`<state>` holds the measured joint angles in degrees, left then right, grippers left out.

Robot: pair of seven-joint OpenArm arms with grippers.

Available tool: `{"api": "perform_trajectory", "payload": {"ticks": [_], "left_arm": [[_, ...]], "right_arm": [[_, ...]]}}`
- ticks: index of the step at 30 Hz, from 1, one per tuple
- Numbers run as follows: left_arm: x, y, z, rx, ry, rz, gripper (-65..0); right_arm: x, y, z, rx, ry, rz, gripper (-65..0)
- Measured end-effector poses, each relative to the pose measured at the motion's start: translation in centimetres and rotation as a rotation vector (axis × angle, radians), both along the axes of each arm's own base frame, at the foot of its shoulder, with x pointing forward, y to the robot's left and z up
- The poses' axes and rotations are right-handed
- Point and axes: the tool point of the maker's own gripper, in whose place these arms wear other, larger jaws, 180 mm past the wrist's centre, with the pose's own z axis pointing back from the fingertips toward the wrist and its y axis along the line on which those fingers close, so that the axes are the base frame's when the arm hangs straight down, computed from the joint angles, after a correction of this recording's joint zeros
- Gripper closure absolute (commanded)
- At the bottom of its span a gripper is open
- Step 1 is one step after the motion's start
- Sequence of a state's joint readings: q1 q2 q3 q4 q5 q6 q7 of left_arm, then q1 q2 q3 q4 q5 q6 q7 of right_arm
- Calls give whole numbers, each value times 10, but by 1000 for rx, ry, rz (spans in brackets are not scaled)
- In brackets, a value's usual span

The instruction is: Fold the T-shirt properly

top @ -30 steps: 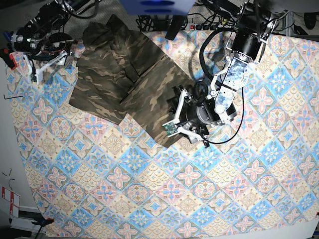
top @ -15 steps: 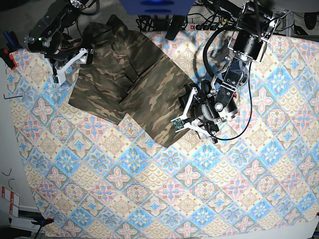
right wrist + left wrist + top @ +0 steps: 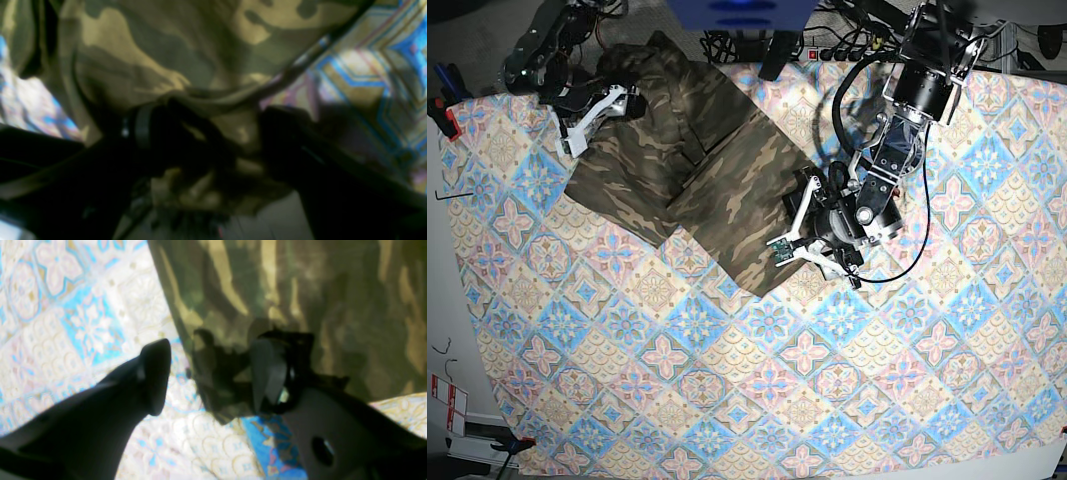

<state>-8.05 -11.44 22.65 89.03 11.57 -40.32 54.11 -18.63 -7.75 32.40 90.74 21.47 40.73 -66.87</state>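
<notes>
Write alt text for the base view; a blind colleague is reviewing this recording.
Overhead view of a camouflage T-shirt, partly folded, lying diagonally on a blue, pink and cream patterned tablecloth. The left tool sits open at the shirt's right edge, and the right tool reaches the shirt's upper-left edge.

You swung the right gripper (image 3: pixel 612 103) from the tablecloth's corner onto the camouflage fabric T-shirt (image 3: pixel 689 160); its fingers straddled a fold.

base: bright, even, sharp | left wrist: blurred, tablecloth (image 3: pixel 83 306) glaring at 10 o'clock | right wrist: dim, soft, dark toward 6 o'clock
</notes>
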Motion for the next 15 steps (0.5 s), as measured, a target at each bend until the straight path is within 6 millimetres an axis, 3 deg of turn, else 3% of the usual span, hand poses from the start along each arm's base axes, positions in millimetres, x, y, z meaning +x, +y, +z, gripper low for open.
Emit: {"api": "perform_trajectory", "payload": {"ticks": [4, 8, 11, 15], "left_arm": [[-1, -2, 0, -8, 4, -1, -375], [1, -1, 1, -3, -2, 0, -375], [-2, 0, -1, -2, 5, 0, -375], [0, 0, 0, -1, 0, 0, -375]], "right_arm": [[21, 17, -1, 60, -72, -3, -435], [27, 31, -1, 82, -83, 30, -422], [29, 41, -1, 83, -84, 63, -353], [30, 40, -4, 56, -70, 77, -189]]}}
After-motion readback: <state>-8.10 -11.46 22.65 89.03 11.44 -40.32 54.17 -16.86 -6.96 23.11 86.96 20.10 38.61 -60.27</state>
